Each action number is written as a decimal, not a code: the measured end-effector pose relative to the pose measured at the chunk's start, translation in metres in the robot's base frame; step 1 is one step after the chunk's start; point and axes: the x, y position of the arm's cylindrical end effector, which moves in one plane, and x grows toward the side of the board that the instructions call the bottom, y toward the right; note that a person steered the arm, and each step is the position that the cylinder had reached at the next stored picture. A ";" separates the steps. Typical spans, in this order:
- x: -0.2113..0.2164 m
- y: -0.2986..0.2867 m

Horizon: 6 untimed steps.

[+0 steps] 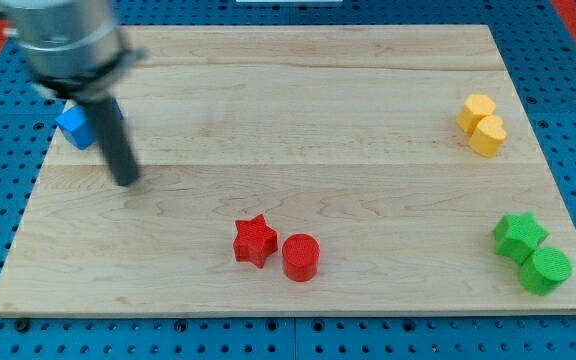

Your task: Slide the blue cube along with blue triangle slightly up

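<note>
A blue block (75, 125) lies near the board's left edge, towards the view's top; the arm covers part of it, so I cannot tell whether a second blue block is behind. My tip (127, 181) rests on the board just below and to the right of the blue block, apart from it.
A red star (254, 239) and a red cylinder (300, 256) sit at the bottom centre. Two yellow blocks (481, 123) sit at the top right. A green star (519, 235) and a green cylinder (545, 269) sit at the bottom right. The wooden board (298, 110) lies on a blue pegboard.
</note>
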 end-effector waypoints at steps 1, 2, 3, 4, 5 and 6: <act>-0.002 -0.081; -0.031 -0.081; -0.064 -0.023; -0.074 -0.012; -0.061 -0.032; -0.061 -0.004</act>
